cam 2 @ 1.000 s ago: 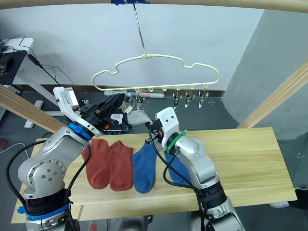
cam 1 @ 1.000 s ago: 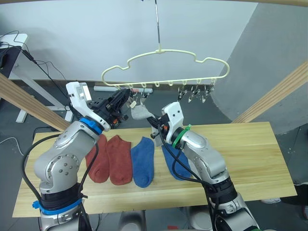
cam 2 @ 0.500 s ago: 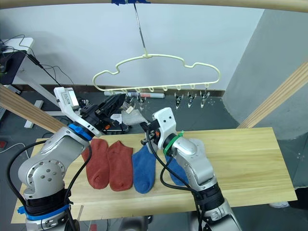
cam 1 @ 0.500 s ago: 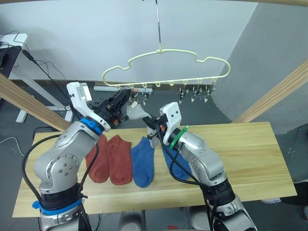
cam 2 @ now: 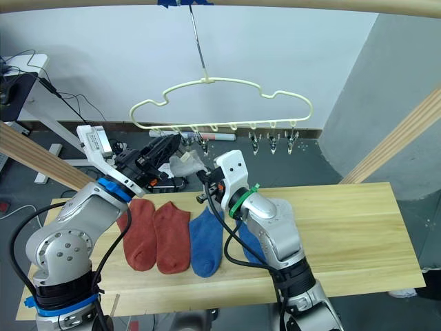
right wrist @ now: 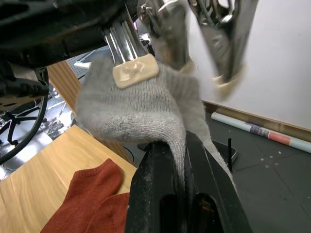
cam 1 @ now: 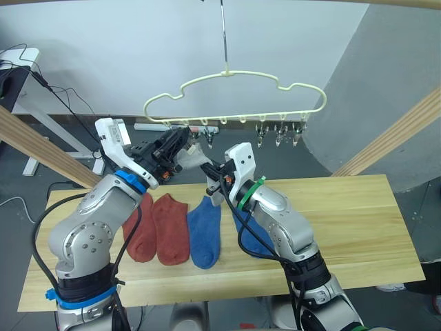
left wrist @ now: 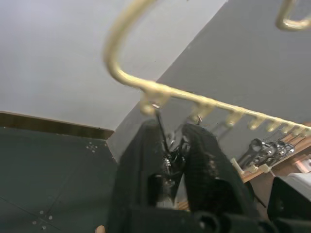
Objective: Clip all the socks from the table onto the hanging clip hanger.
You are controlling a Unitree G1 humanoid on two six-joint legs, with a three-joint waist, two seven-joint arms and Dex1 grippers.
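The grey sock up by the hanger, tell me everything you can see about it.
The light grey knit ankle sock looks soft and ribbed, bunched and held off the pale wooden table. The right claw pinches its lower fold between black fingers. A metal clip with a cream pad, squeezed by the left claw, sits against its upper edge beneath the cream-yellow wavy plastic hanger.

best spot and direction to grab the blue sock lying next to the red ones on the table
Probably the cuff end of the blue sock, the end farthest from the robot, pinched from above. The sock lies flat and lengthwise on the table with its long edge close beside a red sock, so a sideways approach is crowded. The cuff is also the edge a clip on the clip hanger would bite.
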